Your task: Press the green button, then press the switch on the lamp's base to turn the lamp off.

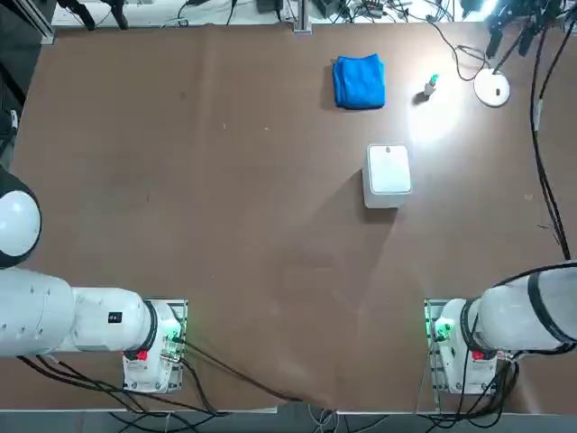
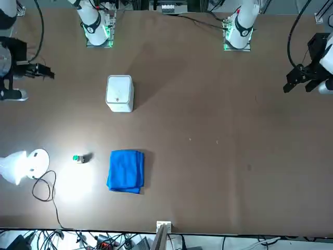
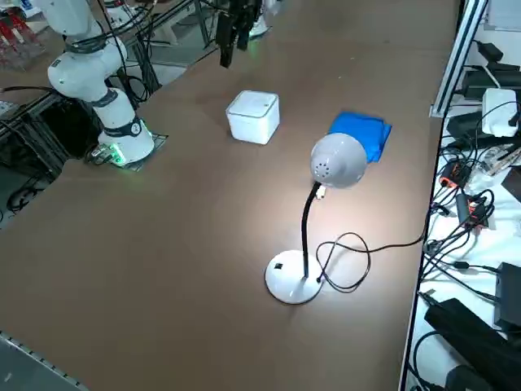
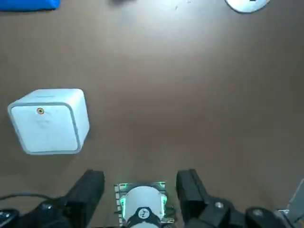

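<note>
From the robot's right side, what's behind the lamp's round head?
Part of the blue cloth and a pale bit of the green button peek out. The lamp's head covers the rest, so the button's green cap can't be seen from there.

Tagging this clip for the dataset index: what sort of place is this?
Looks like a robotics lab or test bench: a white robot arm bolted to the edge of a brown table, the open right gripper over it, and tangled cables with loose electronics along one side.
</note>
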You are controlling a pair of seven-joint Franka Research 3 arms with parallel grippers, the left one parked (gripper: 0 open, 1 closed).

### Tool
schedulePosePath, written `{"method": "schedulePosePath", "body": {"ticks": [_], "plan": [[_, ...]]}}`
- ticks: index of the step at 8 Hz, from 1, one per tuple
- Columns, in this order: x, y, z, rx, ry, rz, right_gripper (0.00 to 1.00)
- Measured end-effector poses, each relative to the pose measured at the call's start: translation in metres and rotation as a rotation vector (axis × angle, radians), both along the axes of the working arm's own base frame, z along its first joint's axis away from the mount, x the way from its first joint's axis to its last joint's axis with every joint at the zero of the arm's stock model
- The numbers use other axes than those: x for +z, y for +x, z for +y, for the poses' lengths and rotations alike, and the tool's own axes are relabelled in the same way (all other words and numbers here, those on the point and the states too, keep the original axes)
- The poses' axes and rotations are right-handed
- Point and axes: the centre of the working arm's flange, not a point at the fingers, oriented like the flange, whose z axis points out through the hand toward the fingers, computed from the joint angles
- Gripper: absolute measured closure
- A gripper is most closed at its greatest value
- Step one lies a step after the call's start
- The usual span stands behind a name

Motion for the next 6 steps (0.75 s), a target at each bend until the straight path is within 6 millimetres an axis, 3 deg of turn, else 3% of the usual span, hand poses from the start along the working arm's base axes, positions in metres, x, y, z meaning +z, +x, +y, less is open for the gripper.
{"method": "schedulePosePath", "body": {"ticks": [1, 2, 5, 6], "plan": [[-0.015, 0.013, 0.012, 0.022, -0.027, -0.012, 0.15], [-0.038, 0.029, 0.015, 0.024, -0.04, -0.024, 0.37], [-0.111, 0.081, -0.017, -0.026, -0.016, -0.12, 0.97], [-0.131, 0.097, -0.025, -0.056, 0.011, -0.175, 0.98]]}}
